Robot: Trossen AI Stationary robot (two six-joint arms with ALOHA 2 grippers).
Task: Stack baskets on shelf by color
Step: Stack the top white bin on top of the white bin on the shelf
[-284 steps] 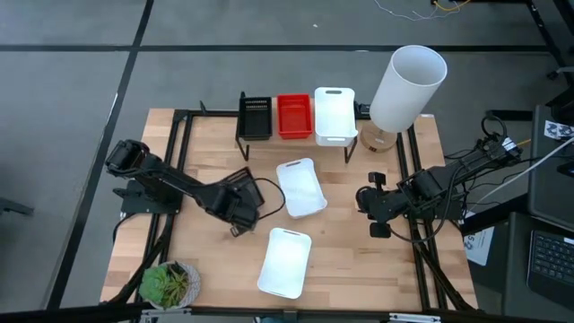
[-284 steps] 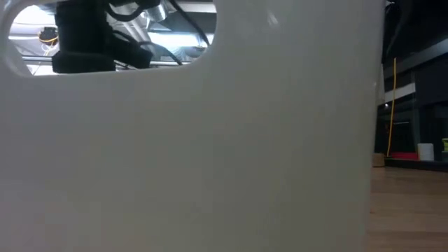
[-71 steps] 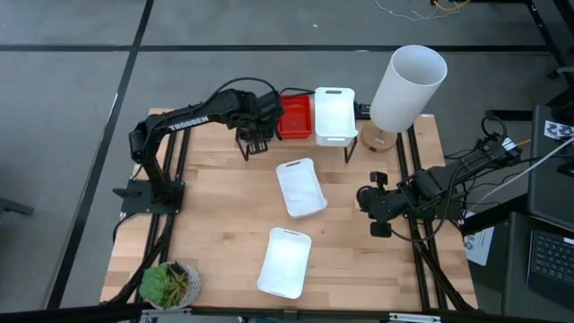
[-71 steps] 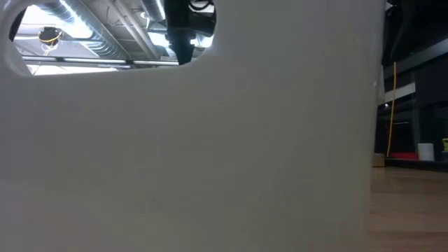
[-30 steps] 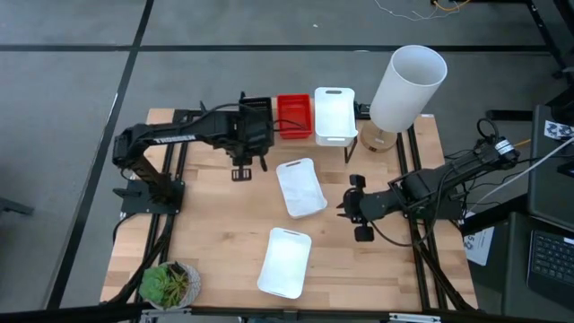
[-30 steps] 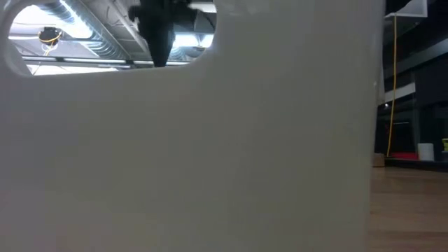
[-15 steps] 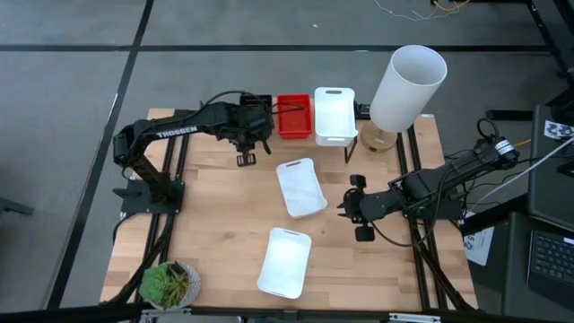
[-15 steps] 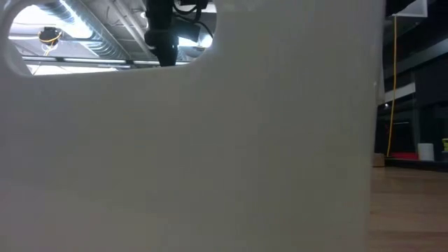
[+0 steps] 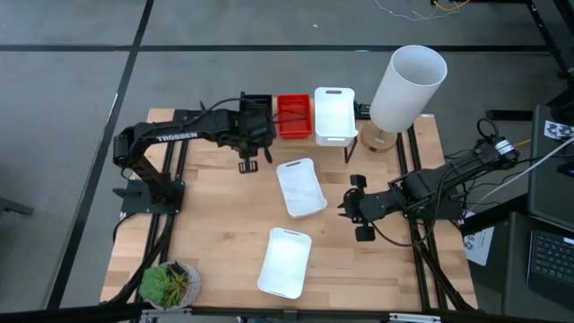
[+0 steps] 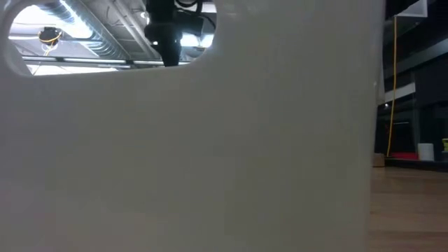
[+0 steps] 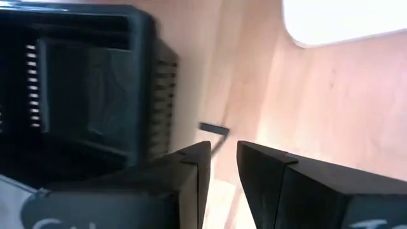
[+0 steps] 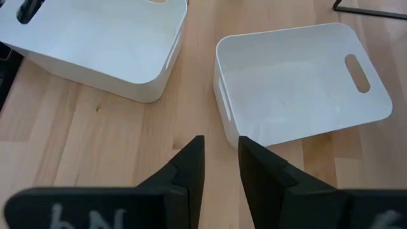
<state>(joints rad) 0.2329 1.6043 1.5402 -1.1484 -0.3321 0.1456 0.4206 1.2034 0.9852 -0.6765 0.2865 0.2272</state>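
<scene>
- In the high view's upper centre, black (image 9: 255,115), red (image 9: 293,116) and white (image 9: 334,115) baskets are seen on the shelf (image 9: 296,135)
- Two white baskets are left on the table, mid-frame (image 9: 300,187) and lower centre (image 9: 285,261)
- The left gripper (image 9: 250,162), empty with a narrow gap between its fingers, is seen beside the black basket
- The right gripper (image 12: 220,166), likewise empty and narrowly parted, is judged about to grasp a white basket's rim (image 12: 219,95)
- The low view is blocked by a white basket wall (image 10: 280,154)

A white basket (image 10: 210,154) fills the low view, hiding the table.
</scene>
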